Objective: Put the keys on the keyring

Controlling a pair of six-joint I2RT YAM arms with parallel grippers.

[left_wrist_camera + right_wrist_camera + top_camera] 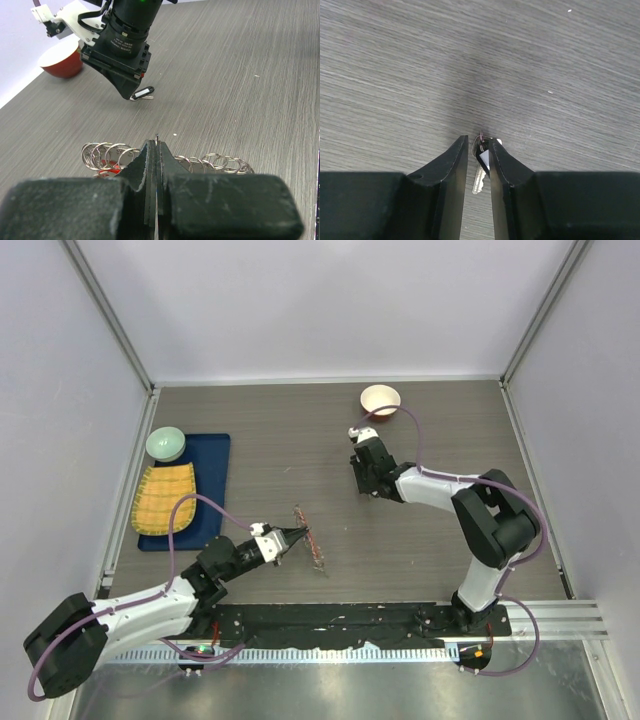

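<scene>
The keyring (312, 543) is held up above the table as a line of silvery rings (107, 152) with a red piece (112, 168). My left gripper (299, 536) (156, 145) is shut on a thin metal part of it, with rings spreading to both sides. Farther back, one of the keys (478, 181), silvery with a black-and-white oval tag (483, 159) (142, 93), lies on the table. My right gripper (364, 480) (479, 141) points down over it, jaws narrow on either side. The tag leans on the right finger, and a gap shows at the left finger. No other keys are in view.
A red-rimmed white bowl (380, 398) (62, 61) stands at the back behind the right gripper. At the left, a blue tray (206, 462) carries a yellow cloth (165, 499), and a green bowl (166, 443) sits at its far corner. Walls enclose the table on three sides.
</scene>
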